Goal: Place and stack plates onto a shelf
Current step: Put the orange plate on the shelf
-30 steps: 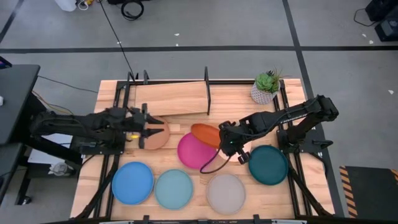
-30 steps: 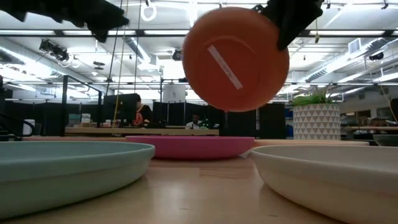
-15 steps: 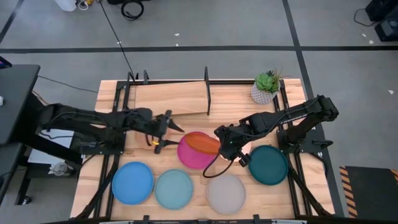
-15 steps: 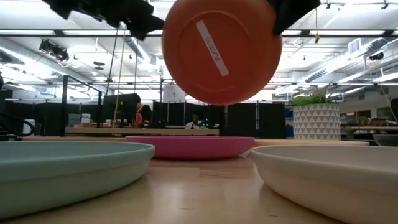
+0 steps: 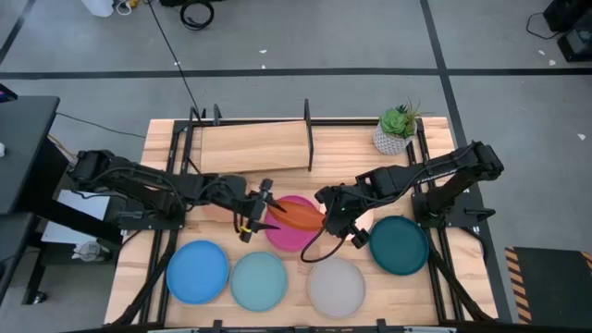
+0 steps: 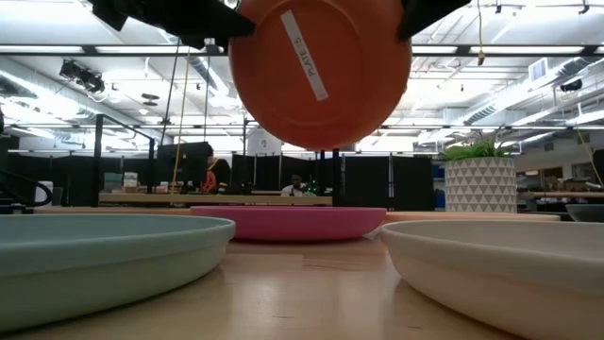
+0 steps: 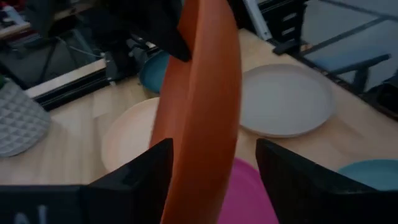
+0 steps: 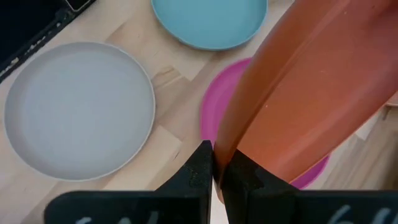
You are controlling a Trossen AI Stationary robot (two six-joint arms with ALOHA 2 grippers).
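The orange plate (image 5: 298,213) hangs on edge above the magenta plate (image 5: 294,233), its labelled underside facing the low view (image 6: 319,71). My right gripper (image 5: 326,215) is shut on its rim on the table's right side. My left gripper (image 5: 262,211) is open. Its two fingers (image 7: 134,183) stand on either side of the plate's opposite rim (image 7: 205,124), and I cannot tell whether they touch it. The shelf (image 5: 250,148) stands at the far side. The blue (image 5: 197,271), pale blue (image 5: 259,280), grey (image 5: 336,287) and dark teal (image 5: 400,243) plates lie flat near the front. My right gripper pinches the orange plate's rim (image 8: 231,146) between its two shut fingers (image 8: 200,163). It comes slanting down from the table's right side. The plate is lifted clear of the magenta plate and stands steeply tilted, nearly on edge.
A cream plate (image 7: 130,134) lies under my right arm beside the magenta one. A white pot with a green plant (image 5: 396,131) stands at the far right, next to the table's right-hand black rail (image 5: 307,134). People sit at desks far behind the table (image 6: 212,175).
My left gripper has left the tan plate and gone toward the table's right edge, opening on the way; its fingers now stand around the orange plate's rim. My right gripper has tipped and rolled a little, swinging the orange plate up and toward the left arm.
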